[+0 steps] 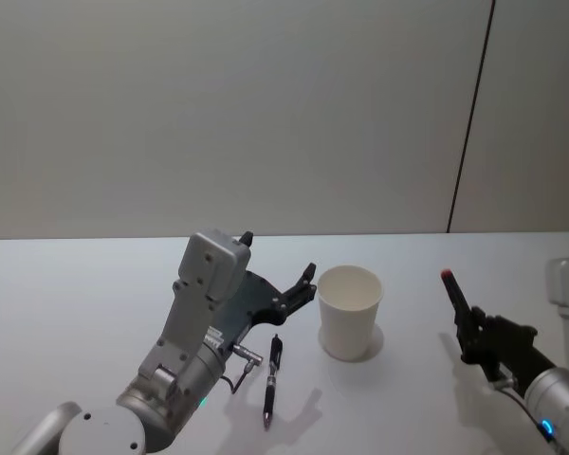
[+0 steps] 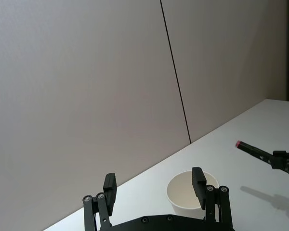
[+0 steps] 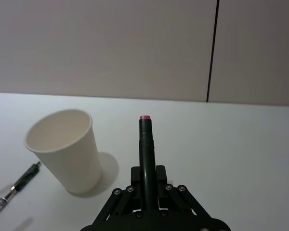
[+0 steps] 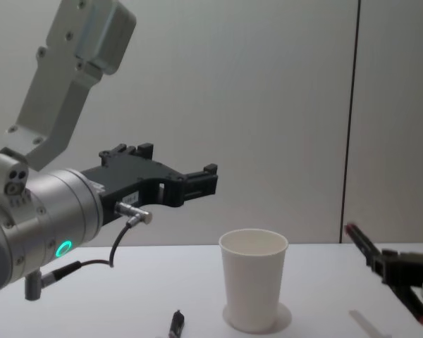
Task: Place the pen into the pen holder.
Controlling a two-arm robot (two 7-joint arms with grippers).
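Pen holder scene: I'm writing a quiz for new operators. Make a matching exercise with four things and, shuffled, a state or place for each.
Things:
1. pen holder
2. loose pen
3. left gripper
4. right gripper

States:
A. shut on a red-tipped pen
B. standing upright, empty
C. open, raised in the air
D. lying flat on the table, on the robot's left of the pen holder

Pairs: 1-B, 2-D, 3-C, 4-A
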